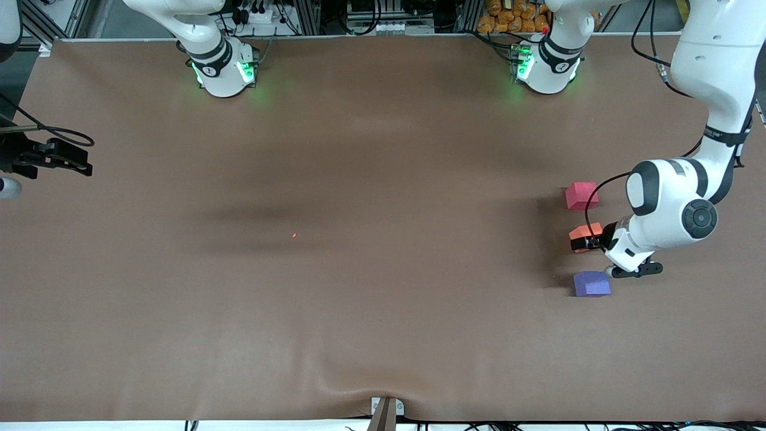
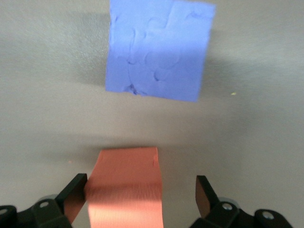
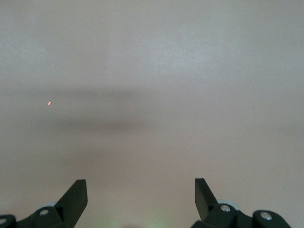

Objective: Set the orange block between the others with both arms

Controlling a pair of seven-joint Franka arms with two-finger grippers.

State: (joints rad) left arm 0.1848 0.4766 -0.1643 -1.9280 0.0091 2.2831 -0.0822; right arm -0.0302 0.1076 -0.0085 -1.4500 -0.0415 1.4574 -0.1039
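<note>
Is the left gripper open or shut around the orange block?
Open: the left gripper fingers stand apart, a gap beside the orange block.

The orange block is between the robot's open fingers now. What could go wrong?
1. The orange block sits between the left gripper's open fingers, close against one. Pulling away crookedly might drag it out of line.
2. The purple-blue cube lies close beside the left arm's hand, so a careless swing might knock it.
The right gripper waits open at the right arm's end.

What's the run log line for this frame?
orange block: on table between red-pink cube and purple-blue cube | left gripper: jaws open around orange block | right gripper: open, waiting over bare table
</note>
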